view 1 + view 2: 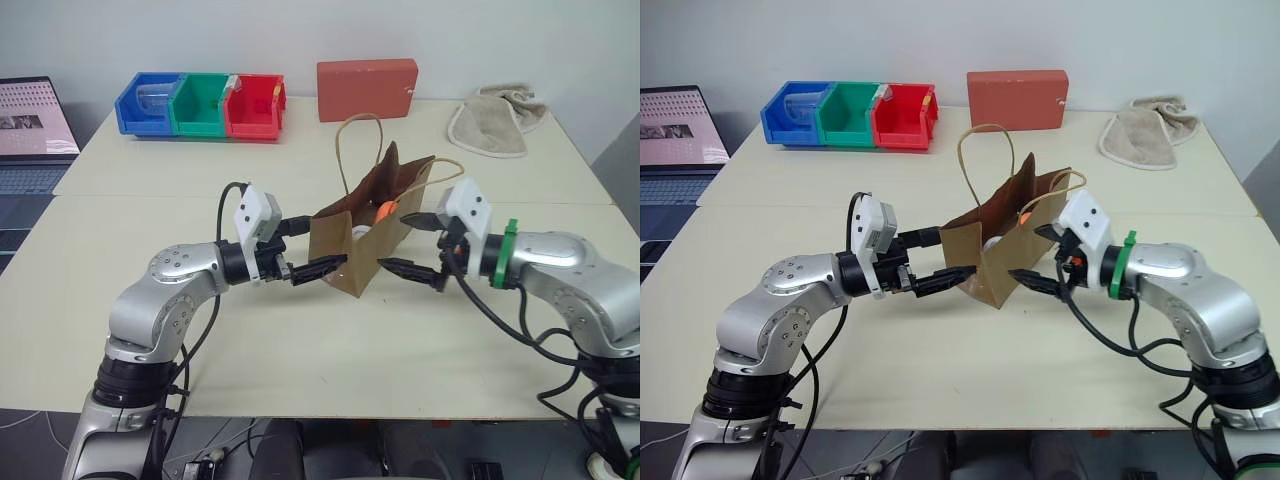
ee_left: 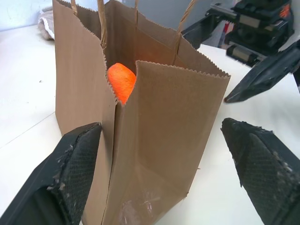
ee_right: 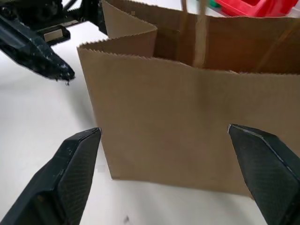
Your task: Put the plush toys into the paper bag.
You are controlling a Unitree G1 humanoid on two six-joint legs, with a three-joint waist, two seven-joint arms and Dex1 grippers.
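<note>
On a pale table (image 1: 150,330) before a white wall, the paper bag (image 1: 362,245) is flanked by the left gripper (image 1: 312,248) and right gripper (image 1: 415,245), both spread wide, empty. The orange plush toy (image 2: 122,82) is seen inside; bins (image 1: 200,104), red box (image 1: 367,90), cloth (image 1: 492,123) behind.

Before you, a pale surface (image 1: 300,350) carries the paper bag (image 1: 350,250) at centre; along its far edge sit three bins (image 1: 200,105), a red box (image 1: 366,90) and a folded cloth (image 1: 495,122).
</note>
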